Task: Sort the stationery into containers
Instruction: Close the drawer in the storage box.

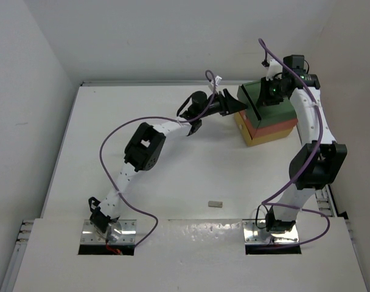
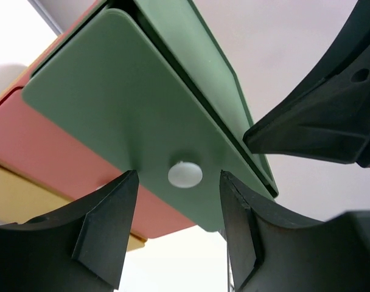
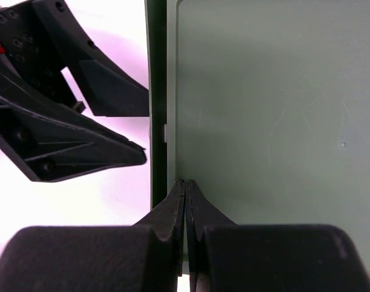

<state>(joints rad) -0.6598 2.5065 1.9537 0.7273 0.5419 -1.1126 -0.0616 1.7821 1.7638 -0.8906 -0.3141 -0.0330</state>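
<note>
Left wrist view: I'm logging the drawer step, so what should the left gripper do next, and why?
Probably push the green drawer the rest of the way shut with the left gripper: its fingers stand open on either side of the white knob at the drawer front, which still sticks out a little.

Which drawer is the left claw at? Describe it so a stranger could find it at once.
Find the stack of three drawers at the far right, beside the right arm. The green drawer is the top one, above the coral-red drawer and the yellow drawer. Only it is green, with a white knob showing between the open fingers of the left claw.
</note>
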